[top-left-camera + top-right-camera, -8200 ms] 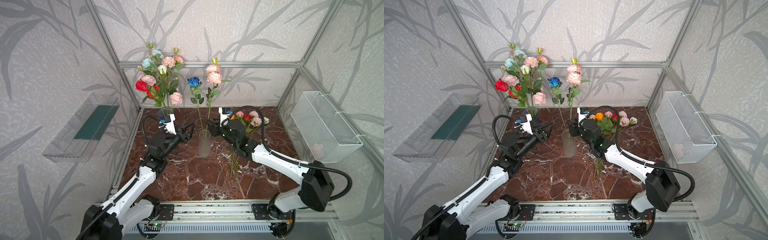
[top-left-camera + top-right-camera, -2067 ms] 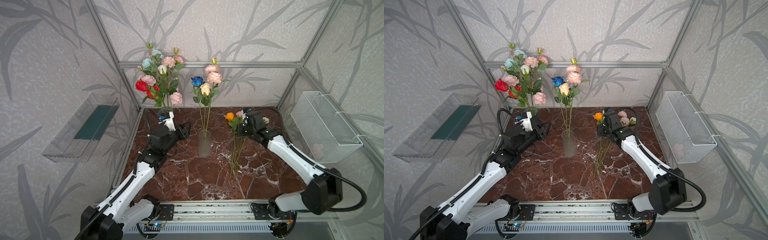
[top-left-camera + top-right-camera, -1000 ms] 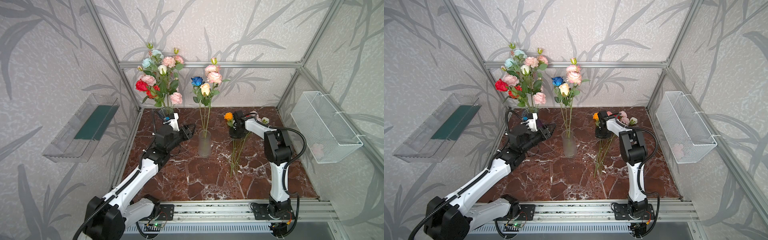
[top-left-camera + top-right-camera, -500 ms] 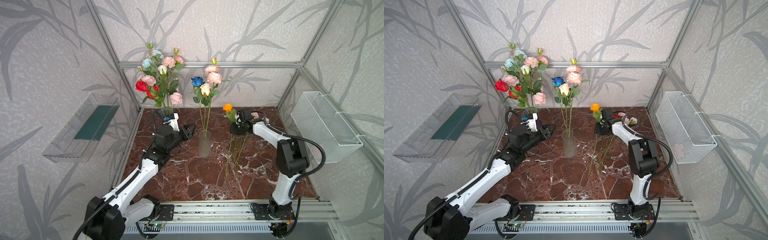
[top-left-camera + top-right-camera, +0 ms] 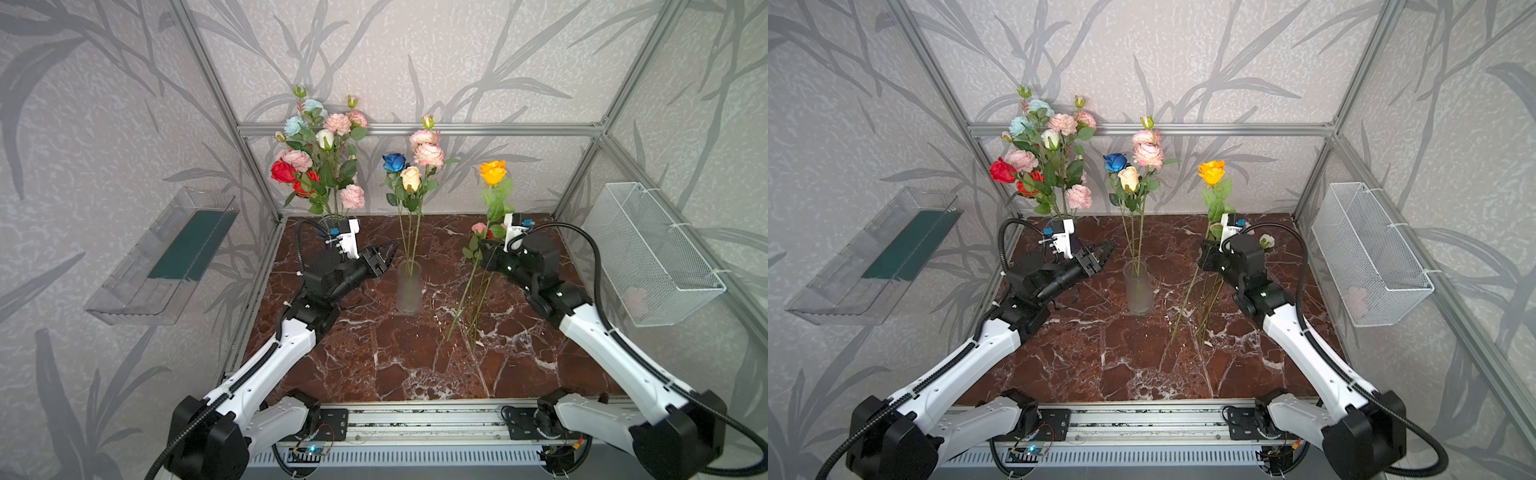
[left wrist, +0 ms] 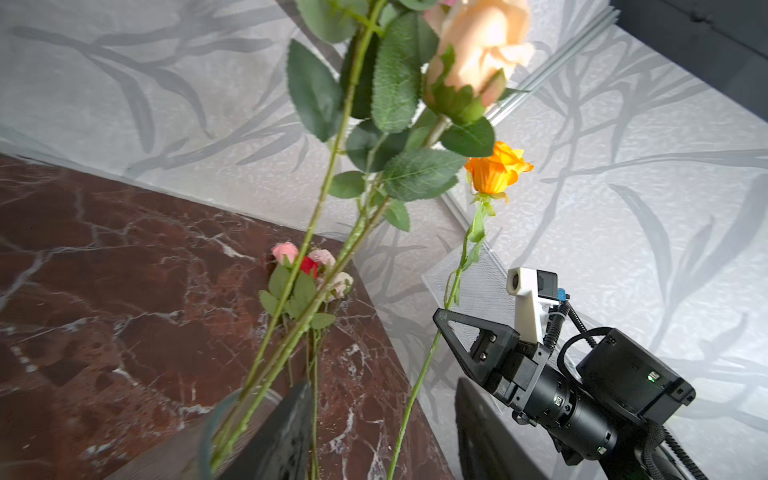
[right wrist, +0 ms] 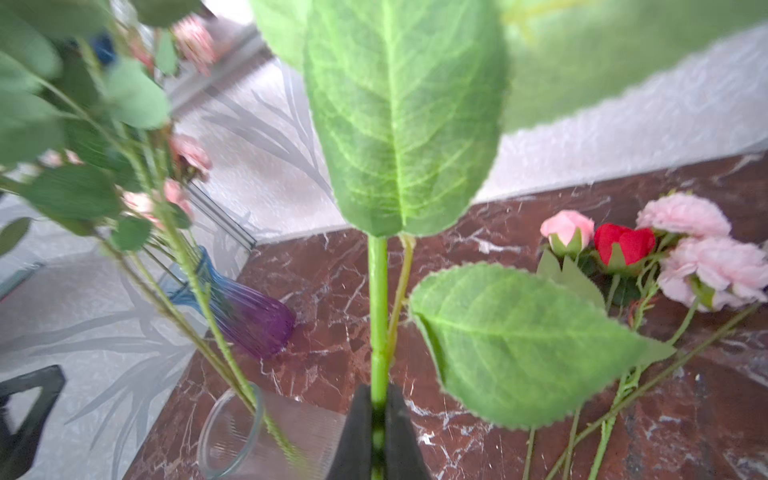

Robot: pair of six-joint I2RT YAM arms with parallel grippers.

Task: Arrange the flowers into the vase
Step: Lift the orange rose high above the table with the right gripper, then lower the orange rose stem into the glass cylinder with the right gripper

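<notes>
1. R jaws pinch the orange rose (image 5: 493, 172) by its stem, below the leaves. Rose near upright, right of the frosted glass vase (image 5: 409, 291) and apart from it.
2. L jaws spread, empty, just left of that vase's rim.
3. Vase stands mid table (image 5: 395, 365) w/ blue rose (image 5: 394, 162), cream rose (image 5: 410, 178), pink peonies (image 5: 428, 153).
4. Blue-purple vase (image 7: 249, 320) at back-left corner w/ mixed bouquet (image 5: 320, 158).
5. On the table behind R jaws: loose pink & red flowers (image 7: 623, 245), lying flat.
</notes>
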